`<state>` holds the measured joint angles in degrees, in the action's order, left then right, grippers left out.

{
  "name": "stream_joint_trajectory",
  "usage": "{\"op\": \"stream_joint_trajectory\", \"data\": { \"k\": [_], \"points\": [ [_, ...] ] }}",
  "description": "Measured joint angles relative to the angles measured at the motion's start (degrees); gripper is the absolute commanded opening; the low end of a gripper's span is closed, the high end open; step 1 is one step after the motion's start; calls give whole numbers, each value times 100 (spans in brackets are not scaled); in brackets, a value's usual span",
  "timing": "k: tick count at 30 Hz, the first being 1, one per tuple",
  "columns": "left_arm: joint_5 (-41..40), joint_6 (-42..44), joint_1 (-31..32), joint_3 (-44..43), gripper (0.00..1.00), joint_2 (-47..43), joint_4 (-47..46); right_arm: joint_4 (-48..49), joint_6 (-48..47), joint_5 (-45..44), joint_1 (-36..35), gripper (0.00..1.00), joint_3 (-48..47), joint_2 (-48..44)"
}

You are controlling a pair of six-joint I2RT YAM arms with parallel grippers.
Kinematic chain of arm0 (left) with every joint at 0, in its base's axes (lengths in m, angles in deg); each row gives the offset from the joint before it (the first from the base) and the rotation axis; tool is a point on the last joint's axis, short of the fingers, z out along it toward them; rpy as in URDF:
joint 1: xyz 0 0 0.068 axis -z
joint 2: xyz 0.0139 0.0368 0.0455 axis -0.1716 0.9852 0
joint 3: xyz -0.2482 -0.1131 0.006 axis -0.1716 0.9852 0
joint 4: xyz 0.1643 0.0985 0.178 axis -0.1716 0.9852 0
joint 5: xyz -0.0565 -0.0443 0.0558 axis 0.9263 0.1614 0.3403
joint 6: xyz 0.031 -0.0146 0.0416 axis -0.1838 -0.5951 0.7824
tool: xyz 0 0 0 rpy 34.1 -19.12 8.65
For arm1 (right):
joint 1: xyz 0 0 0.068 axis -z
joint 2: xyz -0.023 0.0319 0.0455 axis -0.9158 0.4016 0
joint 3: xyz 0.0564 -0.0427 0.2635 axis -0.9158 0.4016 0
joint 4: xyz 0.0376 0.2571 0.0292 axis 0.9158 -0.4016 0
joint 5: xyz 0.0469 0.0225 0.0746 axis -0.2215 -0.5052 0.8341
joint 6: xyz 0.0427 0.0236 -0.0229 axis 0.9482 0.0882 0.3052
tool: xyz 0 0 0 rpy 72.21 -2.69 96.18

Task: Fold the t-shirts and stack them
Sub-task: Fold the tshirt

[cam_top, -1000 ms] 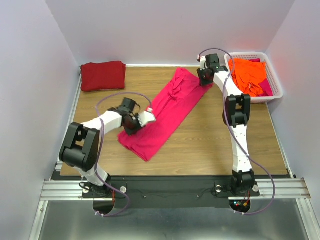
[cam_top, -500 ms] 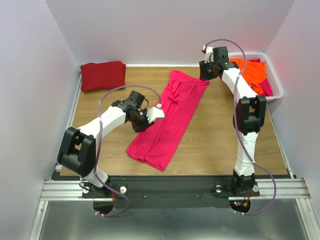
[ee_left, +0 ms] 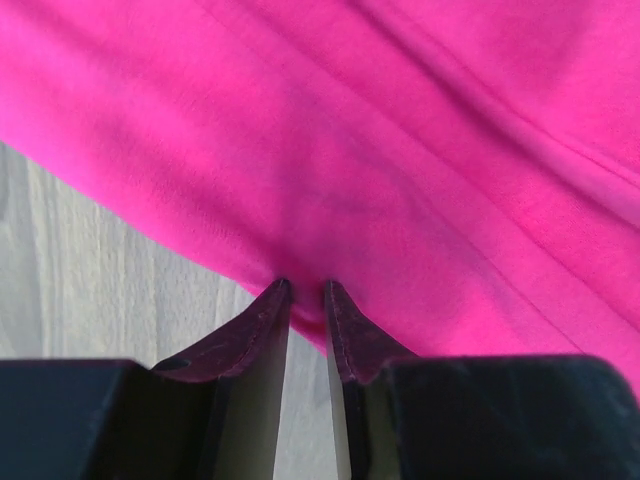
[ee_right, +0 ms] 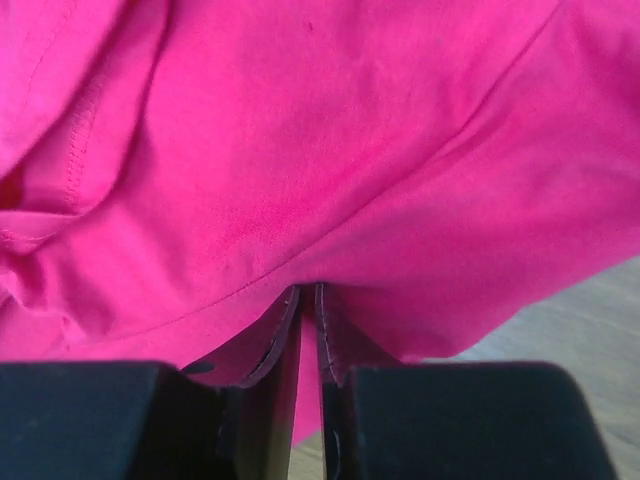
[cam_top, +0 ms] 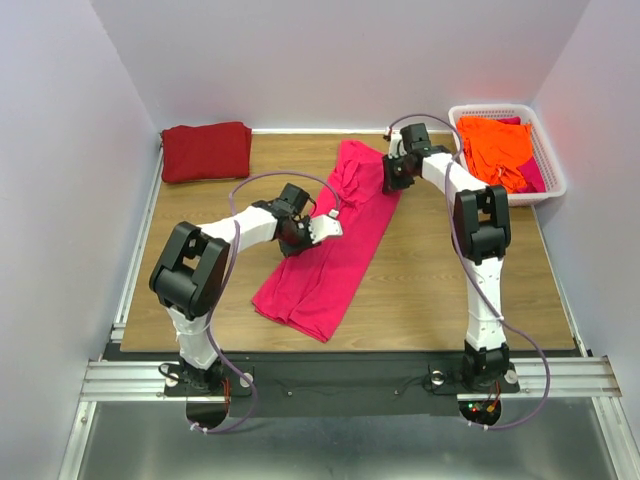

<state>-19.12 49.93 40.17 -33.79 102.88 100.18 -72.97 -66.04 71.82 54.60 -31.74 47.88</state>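
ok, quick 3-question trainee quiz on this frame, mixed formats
1. True or false: the left fingers and the right fingers both pinch the pink shirt.
2. The folded dark red shirt lies: A) at the far left corner of the table; B) at its near right corner; C) under the pink shirt.
3. Fill in: the orange shirts sit in the white ____.
Key: 1 true; 2 A; 3 basket.

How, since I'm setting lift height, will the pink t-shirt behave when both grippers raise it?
Probably floppy: the pink t-shirt lies creased and doubled over, so it should sag between the left gripper and right gripper. Likely light: its cloth pinches thin.
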Motion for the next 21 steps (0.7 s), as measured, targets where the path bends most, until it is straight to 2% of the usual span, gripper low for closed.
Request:
{"op": "stream_joint_trajectory", "data": {
  "k": [6, 14, 16, 21],
  "points": [
    [-122, -7, 271, 345, 31, -229, -275, 0, -11, -280, -52, 15, -586, 382],
    [350, -450, 577, 334, 31, -227, -278, 118, -2, -295, -234, 20, -2887, 1823],
    [509, -597, 640, 262, 33, -177, -264, 260, -28, -334, -310, 26, -3132, 2000],
    [695, -938, 623, 160, 35, -120, -179, 433, -116, -452, -450, 39, -3008, 1945]
  ]
}}
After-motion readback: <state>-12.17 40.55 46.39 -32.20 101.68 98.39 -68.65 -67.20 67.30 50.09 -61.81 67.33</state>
